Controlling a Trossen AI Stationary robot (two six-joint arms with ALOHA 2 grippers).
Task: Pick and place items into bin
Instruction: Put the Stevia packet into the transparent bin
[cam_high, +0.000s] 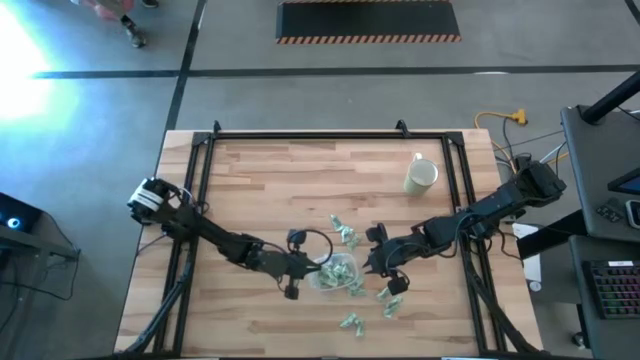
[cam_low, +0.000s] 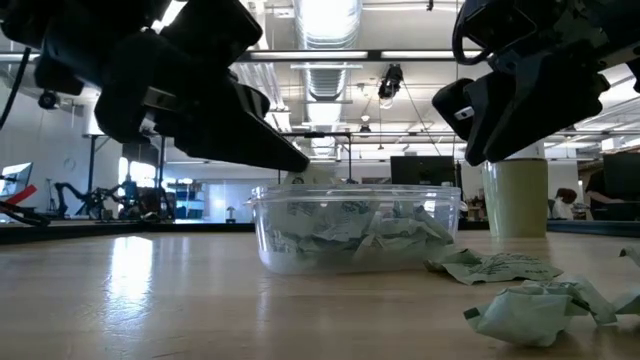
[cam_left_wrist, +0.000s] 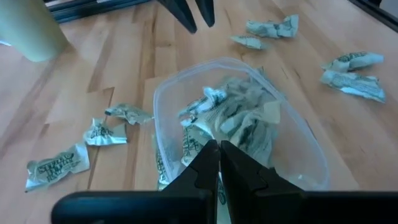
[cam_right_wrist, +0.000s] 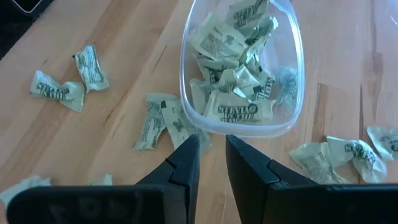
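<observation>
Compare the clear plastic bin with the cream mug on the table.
The clear oval plastic bin is shallow and see-through; the cream mug is taller and opaque. The bin holds pale-green wrapped packets; what the mug holds cannot be seen. The bin sits between both grippers; the mug stands apart toward the table's far right. Both rest on the wooden table.
</observation>
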